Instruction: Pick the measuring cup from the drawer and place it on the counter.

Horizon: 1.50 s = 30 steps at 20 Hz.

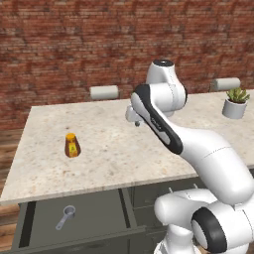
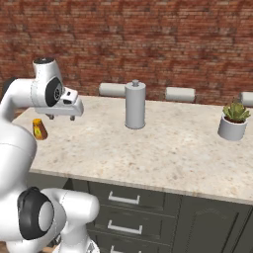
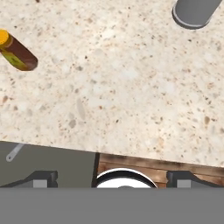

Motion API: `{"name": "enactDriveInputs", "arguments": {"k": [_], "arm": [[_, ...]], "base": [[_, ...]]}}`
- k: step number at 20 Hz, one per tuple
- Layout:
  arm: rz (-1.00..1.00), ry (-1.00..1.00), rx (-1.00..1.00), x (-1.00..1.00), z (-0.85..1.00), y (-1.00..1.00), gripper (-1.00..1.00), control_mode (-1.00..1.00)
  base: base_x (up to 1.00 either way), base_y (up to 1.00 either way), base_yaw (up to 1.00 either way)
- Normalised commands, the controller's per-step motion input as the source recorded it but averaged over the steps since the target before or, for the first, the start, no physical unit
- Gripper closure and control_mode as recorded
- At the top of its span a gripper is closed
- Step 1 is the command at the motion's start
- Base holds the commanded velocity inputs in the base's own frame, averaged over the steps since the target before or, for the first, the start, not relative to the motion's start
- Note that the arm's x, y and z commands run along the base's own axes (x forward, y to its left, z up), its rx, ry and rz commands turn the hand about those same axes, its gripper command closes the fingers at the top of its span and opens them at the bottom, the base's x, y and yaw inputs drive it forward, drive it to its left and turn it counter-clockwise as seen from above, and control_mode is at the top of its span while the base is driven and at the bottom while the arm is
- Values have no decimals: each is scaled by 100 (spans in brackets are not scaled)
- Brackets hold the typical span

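Note:
The measuring cup (image 1: 66, 217), a small grey scoop, lies in the open drawer (image 1: 94, 213) below the counter's front edge, at the lower left. In the hand view only its handle (image 3: 14, 152) shows, inside the drawer (image 3: 52, 159). My gripper (image 1: 135, 120) (image 2: 62, 117) hovers open above the beige counter (image 1: 109, 154) (image 2: 163, 148) (image 3: 122, 87), well above and to the right of the cup. Its fingertips (image 3: 41, 177) stand wide apart with nothing between them.
An orange-capped bottle (image 1: 72, 145) (image 2: 39, 129) (image 3: 17, 54) stands on the counter's left. A grey cylinder (image 2: 135, 105) (image 3: 194, 11) and a potted plant (image 1: 234, 105) (image 2: 232, 123) stand further right. Closed drawers (image 2: 123, 198) sit under the counter. A brick wall runs behind.

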Motion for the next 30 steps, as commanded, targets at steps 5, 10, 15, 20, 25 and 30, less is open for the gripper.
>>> {"name": "enactDriveInputs", "arguments": {"k": [5, 10, 15, 20, 25, 30], "arm": [[0, 0, 0, 0, -8, 40, -100, -100], [0, 0, 0, 0, -12, 48, -100, -100], [0, 0, 0, 0, -20, 64, -100, -100], [0, 0, 0, -1, -25, 73, -100, -100], [0, 0, 0, -21, -37, 71, -100, -100], [0, 0, 0, -32, -50, 78, -100, -100]], "base": [[0, 0, 0], [0, 0, 0], [0, 0, 0], [0, 0, 0], [0, 0, 0], [0, 0, 0]]}}
